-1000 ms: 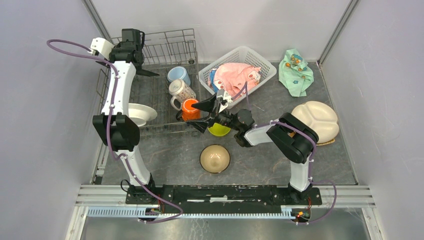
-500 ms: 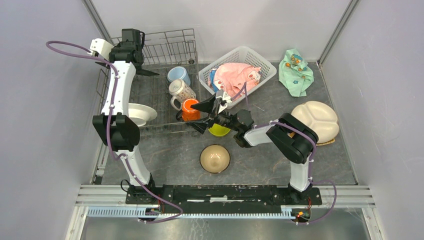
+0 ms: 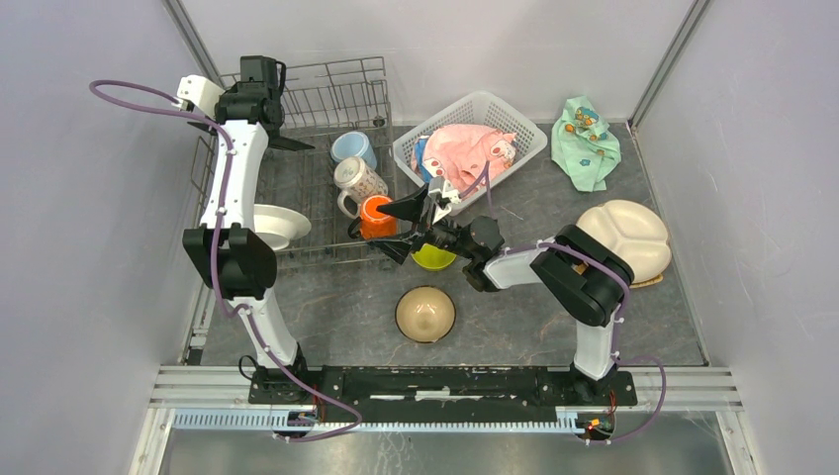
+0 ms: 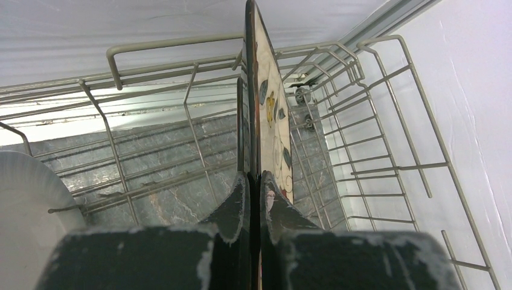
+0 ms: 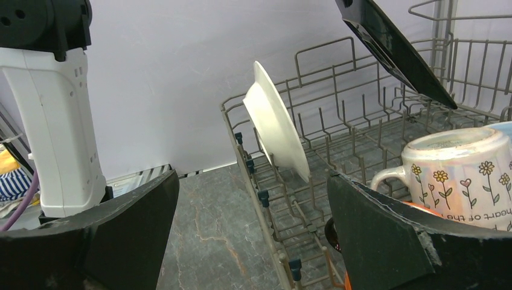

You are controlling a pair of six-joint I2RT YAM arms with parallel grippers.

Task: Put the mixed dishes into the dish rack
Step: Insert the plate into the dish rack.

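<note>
The grey wire dish rack (image 3: 326, 99) stands at the back left. My left gripper (image 4: 254, 181) is shut on the dark square plate (image 4: 265, 103), which stands on edge over the rack's back corner. In the rack are a white plate (image 3: 280, 226), a light-blue mug (image 3: 353, 147), a white patterned mug (image 3: 358, 181) and an orange mug (image 3: 376, 216). My right gripper (image 3: 396, 228) is open and empty, low at the rack's near right corner beside the orange mug. A lime-green bowl (image 3: 433, 257), a tan bowl (image 3: 425, 314) and a cream divided plate (image 3: 625, 237) rest on the table.
A white lattice basket (image 3: 514, 124) holding a pink cloth (image 3: 465, 148) sits behind the right arm. A mint-green cloth (image 3: 586, 139) lies at the back right. The right wrist view shows the rack's near rim (image 5: 265, 199) between my open fingers.
</note>
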